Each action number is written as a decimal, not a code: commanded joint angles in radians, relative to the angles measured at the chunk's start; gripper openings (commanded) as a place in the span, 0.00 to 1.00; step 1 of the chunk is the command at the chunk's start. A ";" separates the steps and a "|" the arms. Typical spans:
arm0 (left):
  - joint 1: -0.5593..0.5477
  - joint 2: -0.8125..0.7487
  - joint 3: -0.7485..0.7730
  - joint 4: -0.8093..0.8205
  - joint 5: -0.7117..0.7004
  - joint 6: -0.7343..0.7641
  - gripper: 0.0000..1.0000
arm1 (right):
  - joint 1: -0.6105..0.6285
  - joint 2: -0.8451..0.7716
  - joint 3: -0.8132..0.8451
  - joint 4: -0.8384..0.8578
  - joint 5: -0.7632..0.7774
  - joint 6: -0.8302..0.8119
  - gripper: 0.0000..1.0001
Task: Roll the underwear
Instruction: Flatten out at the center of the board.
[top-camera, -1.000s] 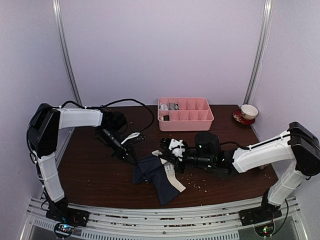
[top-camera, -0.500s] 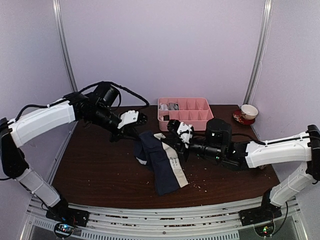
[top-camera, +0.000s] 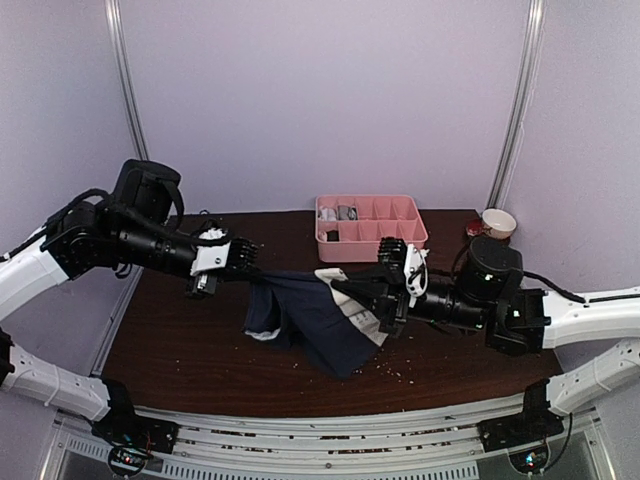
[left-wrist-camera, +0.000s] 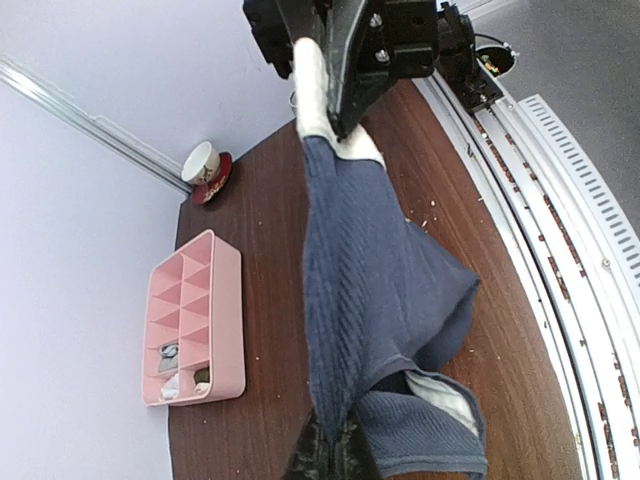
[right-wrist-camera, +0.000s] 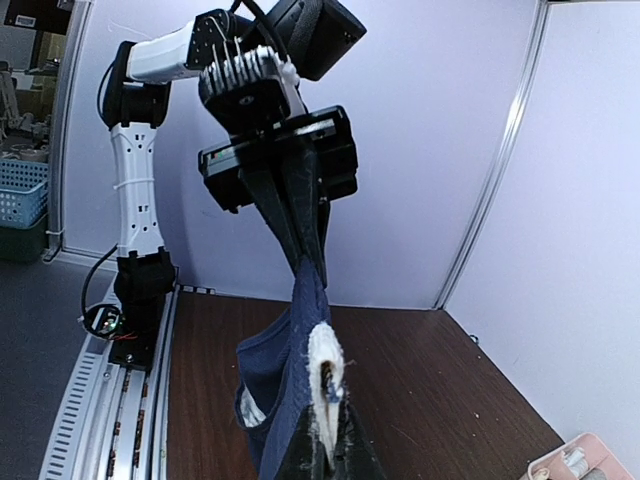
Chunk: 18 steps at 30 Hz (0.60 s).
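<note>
Hanging between two grippers over the table (top-camera: 175, 335), one navy underwear (top-camera: 312, 318) sags. The left gripper (top-camera: 250, 266) pinches its 9 o'clock edge and the right gripper (top-camera: 345, 290) pinches its cream waistband at 3 o'clock. One pink tray (top-camera: 372, 249) sits at 12 o'clock, one cup (top-camera: 498, 221) at 2 o'clock.

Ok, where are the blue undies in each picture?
Top external: navy underwear, middle, held between left gripper and right gripper.
Left wrist: centre, running top to bottom.
Right wrist: lower centre, rising to the middle.
Shared landmark: pink tray: back centre, lower left, bottom-right corner.
</note>
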 joint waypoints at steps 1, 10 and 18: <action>-0.041 -0.040 -0.013 0.017 -0.065 0.019 0.00 | 0.025 -0.002 -0.095 0.123 0.040 0.051 0.00; 0.011 0.306 0.000 0.025 -0.317 0.084 0.00 | -0.116 0.252 -0.136 0.363 0.377 0.174 0.00; 0.164 0.823 0.351 0.044 -0.380 0.129 0.00 | -0.316 0.606 0.047 0.325 0.289 0.227 0.00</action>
